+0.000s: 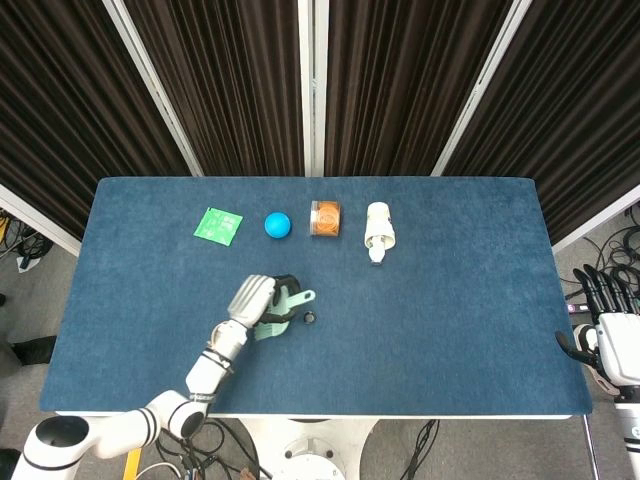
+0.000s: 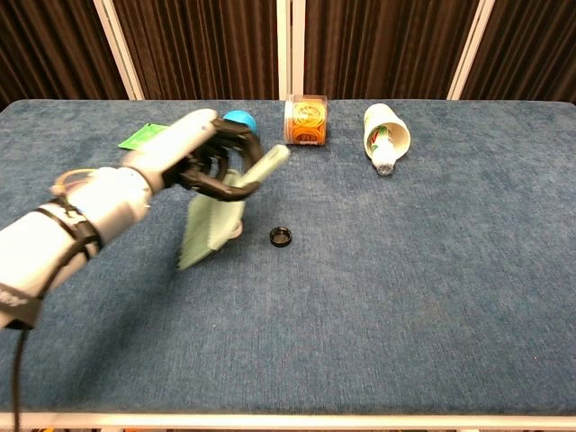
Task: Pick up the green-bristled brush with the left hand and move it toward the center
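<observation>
My left hand (image 2: 202,157) (image 1: 253,299) grips the pale green brush (image 2: 220,214) (image 1: 281,312) by its handle and holds it above the blue table. The handle tip points right and the green bristles hang down to the left, blurred in the chest view. The brush is just left of a small black ring (image 2: 281,236) (image 1: 310,318) lying near the table's middle. My right hand (image 1: 604,335) hangs off the table's right edge with its fingers apart and nothing in it; only the head view shows it.
Along the far side lie a green card (image 1: 218,224), a blue ball (image 1: 277,225), an orange-lidded clear jar (image 2: 306,121) and a white bottle on its side (image 2: 384,135). The table (image 2: 414,297) is covered in blue cloth.
</observation>
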Action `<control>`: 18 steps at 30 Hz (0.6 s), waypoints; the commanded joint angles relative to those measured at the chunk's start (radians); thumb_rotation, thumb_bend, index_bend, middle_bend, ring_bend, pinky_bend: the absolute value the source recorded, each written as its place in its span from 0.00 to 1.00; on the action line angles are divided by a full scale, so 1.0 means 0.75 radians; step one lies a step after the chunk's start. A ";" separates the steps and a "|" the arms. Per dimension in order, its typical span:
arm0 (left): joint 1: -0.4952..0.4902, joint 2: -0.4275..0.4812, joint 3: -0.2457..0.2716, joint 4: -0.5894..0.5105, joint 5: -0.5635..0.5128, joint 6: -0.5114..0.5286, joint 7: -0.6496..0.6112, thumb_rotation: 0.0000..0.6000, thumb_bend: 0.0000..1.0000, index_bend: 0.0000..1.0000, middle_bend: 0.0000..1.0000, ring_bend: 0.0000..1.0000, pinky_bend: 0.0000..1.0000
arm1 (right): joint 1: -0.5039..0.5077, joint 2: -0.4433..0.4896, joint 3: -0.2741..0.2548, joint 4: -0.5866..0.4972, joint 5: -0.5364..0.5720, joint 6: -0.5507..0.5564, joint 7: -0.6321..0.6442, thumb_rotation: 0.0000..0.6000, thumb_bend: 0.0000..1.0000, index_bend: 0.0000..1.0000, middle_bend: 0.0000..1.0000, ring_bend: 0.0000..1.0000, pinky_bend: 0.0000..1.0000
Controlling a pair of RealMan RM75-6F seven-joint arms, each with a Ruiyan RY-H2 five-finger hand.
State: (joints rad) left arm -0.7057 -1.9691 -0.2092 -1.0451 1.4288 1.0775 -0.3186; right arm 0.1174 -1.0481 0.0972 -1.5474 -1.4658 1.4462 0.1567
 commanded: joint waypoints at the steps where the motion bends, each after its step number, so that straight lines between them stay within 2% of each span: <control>1: -0.043 -0.033 -0.014 0.020 0.004 -0.040 -0.034 1.00 0.45 0.55 0.58 0.71 0.86 | 0.000 0.000 0.001 0.000 0.003 -0.001 0.000 1.00 0.15 0.00 0.03 0.00 0.00; 12: -0.168 -0.085 -0.056 -0.005 0.023 -0.098 -0.050 1.00 0.45 0.55 0.58 0.70 0.86 | -0.011 0.001 0.003 0.006 0.015 0.002 0.009 1.00 0.15 0.00 0.03 0.00 0.00; 15: -0.171 -0.053 -0.072 -0.033 0.024 -0.076 -0.036 1.00 0.45 0.55 0.58 0.70 0.86 | -0.011 0.000 0.005 0.013 0.015 0.003 0.015 1.00 0.15 0.00 0.03 0.00 0.00; 18: -0.140 0.034 -0.079 -0.092 0.009 -0.049 0.000 1.00 0.45 0.55 0.58 0.70 0.86 | -0.005 -0.003 0.006 0.022 0.011 -0.004 0.022 1.00 0.15 0.00 0.03 0.00 0.00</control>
State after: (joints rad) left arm -0.8250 -1.9815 -0.2630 -1.0860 1.4424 1.0265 -0.3369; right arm 0.1124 -1.0496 0.1013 -1.5317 -1.4568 1.4440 0.1724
